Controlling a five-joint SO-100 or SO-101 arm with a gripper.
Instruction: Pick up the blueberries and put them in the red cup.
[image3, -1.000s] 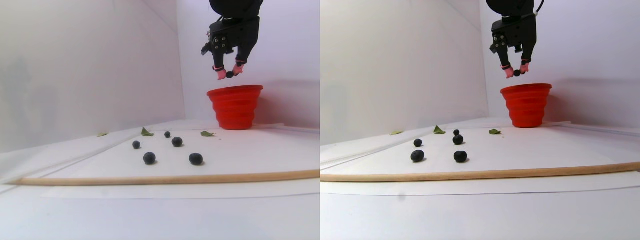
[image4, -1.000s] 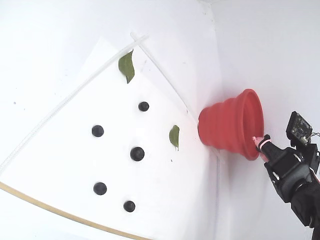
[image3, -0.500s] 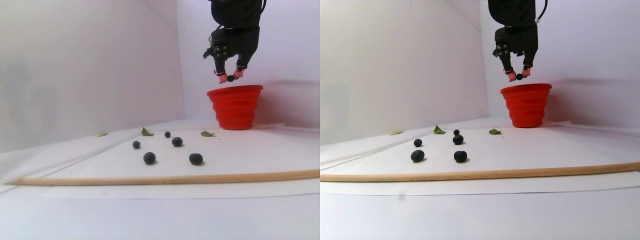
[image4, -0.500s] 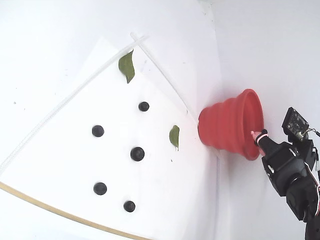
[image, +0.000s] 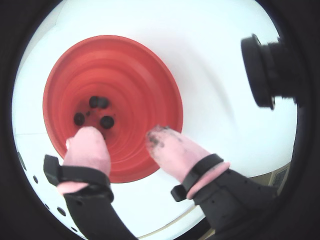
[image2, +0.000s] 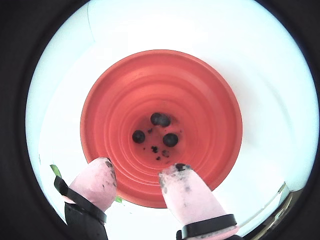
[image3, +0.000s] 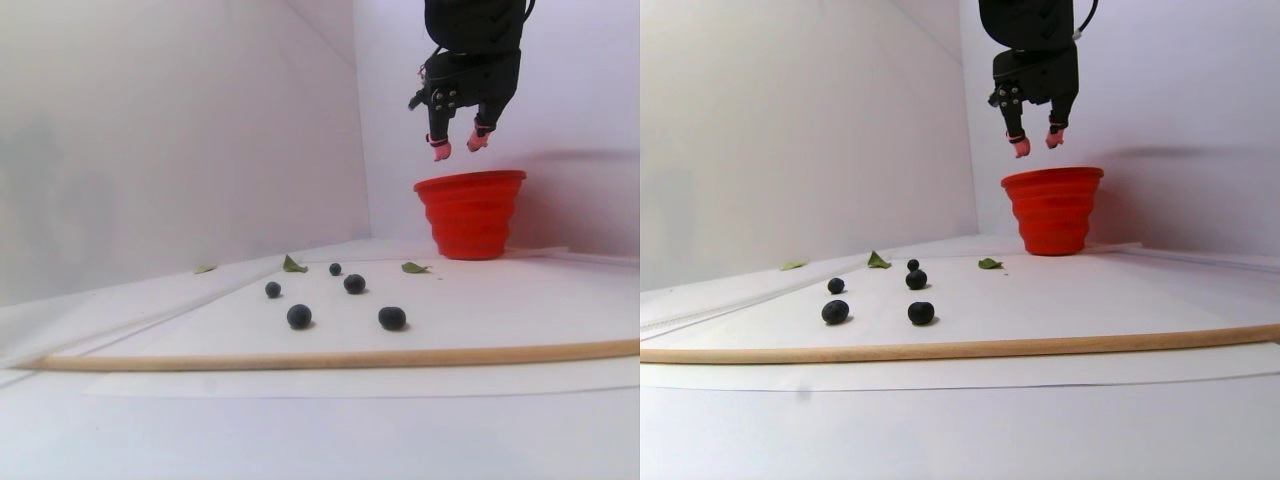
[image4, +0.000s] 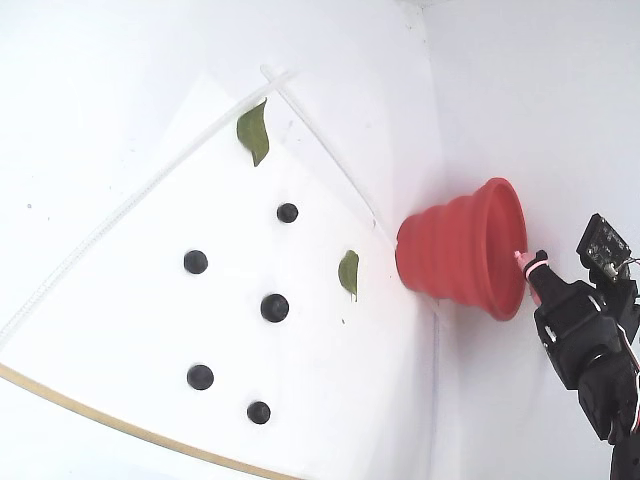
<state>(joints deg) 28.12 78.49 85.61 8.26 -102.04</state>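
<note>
The red cup stands at the back by the white wall. My gripper hangs just above its rim, open, with nothing between the pink fingertips. In both wrist views the gripper looks straight down into the cup, where several blueberries lie on the bottom. Several more blueberries are scattered on the white sheet in front of the cup. In the fixed view the gripper sits at the cup's mouth.
Green leaves lie on the sheet, one close to the cup's base. A thin wooden stick runs across the front of the sheet. White walls close in behind and beside the cup. A black camera module sticks out beside the gripper.
The gripper held a blueberry over the cup's rim before. Its fingers have since opened, the berry is gone from between them, and the gripper has risen slightly.
</note>
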